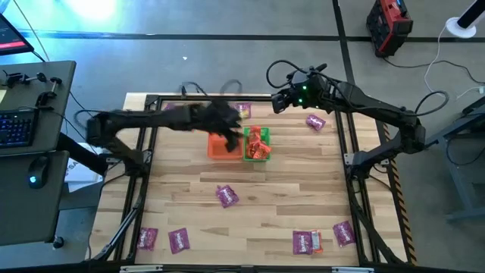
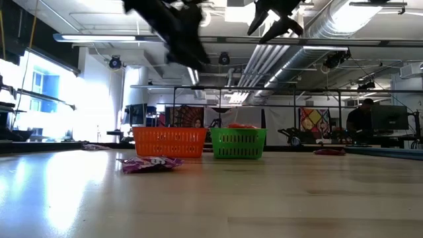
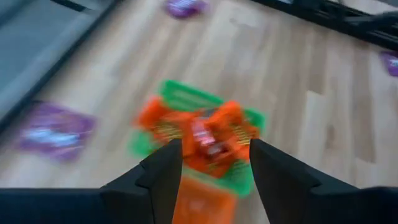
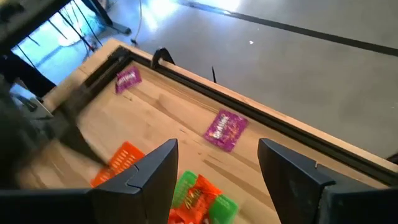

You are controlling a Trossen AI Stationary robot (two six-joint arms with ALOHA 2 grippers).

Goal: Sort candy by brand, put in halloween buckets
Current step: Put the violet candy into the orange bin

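Two halloween buckets stand side by side on the far middle of the table. The orange one (image 1: pixel 220 148) is on the left. The green one (image 1: pixel 256 144) holds orange-red candy packets (image 3: pixel 208 134). My left gripper (image 3: pixel 214 163) hangs open and blurred above the orange bucket (image 3: pixel 200 200), with nothing between its fingers. My right gripper (image 4: pixel 214 177) hovers open above the far right of the buckets, also holding nothing. Purple candy packets lie flat on the table: one (image 1: pixel 226 196) in the middle, one (image 1: pixel 315 121) at the far right, one (image 1: pixel 242 110) by the far rail.
More purple packets lie along the near edge, at the left (image 1: pixel 148 238) (image 1: pixel 179 240) and at the right (image 1: pixel 303 243) (image 1: pixel 343 233). A dark frame rail (image 1: pixel 250 96) runs around the tabletop. A desk with a keyboard (image 1: pixel 17 125) stands off the left side.
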